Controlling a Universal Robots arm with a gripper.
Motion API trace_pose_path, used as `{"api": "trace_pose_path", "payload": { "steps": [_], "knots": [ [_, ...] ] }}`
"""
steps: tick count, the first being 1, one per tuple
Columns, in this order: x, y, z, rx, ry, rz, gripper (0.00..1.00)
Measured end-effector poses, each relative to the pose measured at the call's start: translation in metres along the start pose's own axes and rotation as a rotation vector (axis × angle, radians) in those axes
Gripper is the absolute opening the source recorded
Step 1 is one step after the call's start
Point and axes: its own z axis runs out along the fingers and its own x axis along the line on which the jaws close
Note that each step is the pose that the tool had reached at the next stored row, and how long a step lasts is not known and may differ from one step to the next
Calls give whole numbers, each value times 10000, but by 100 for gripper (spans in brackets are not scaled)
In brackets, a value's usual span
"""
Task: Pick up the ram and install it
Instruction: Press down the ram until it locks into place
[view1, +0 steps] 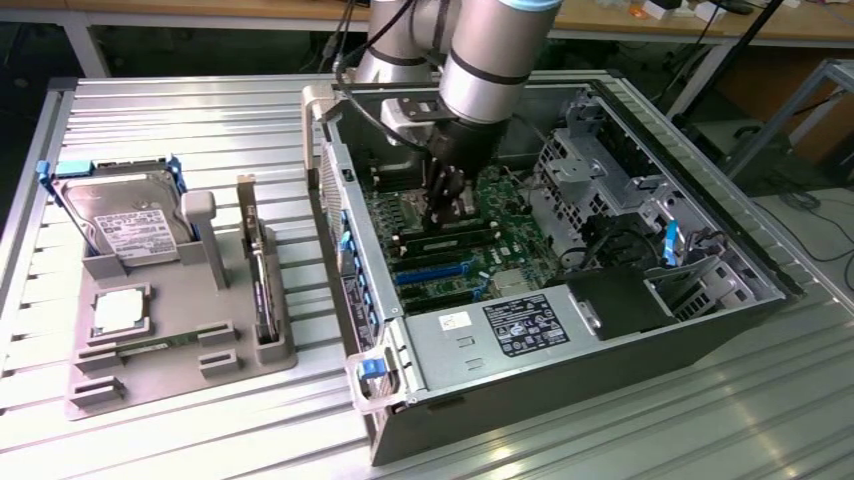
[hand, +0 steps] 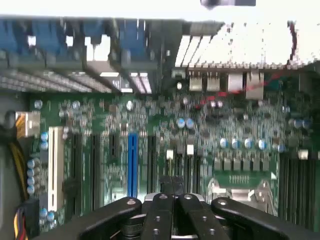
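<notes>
While the gripper (hand: 173, 187) is hovering pressed together inside the computer case (view1: 747, 300), we are seeing no ram between its fingers; one ram (view1: 441, 240), apparently seated, is lying just below it; installation seems nearly done.

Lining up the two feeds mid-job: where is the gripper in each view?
Exterior view: the gripper, shut, reaches down inside the computer case, over the motherboard.
Wrist view: gripper at the near edge, fingers together.
Shared landmark: the blue slot.
</notes>
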Motion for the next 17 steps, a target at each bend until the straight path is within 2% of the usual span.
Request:
{"api": "trace_pose_path", "payload": {
  "steps": [2,3,4,5,8,9,10,13,16,17],
  "knots": [
    [3,-174,-18,3,-103,-9,10],
    [6,-273,-26,4,-178,-13,10],
    [7,-351,-31,6,-266,-19,10],
    [9,-441,-37,9,-381,-27,10],
    [16,-683,-60,12,-538,-36,10],
    [18,-747,-137,10,-547,-36,10],
    [19,-769,-215,12,-547,-36,10],
    [20,-780,-453,12,-549,-28,10],
    [20,-776,-584,13,-552,-24,10],
    [20,-776,-583,14,-567,-25,10]
  ]
}}
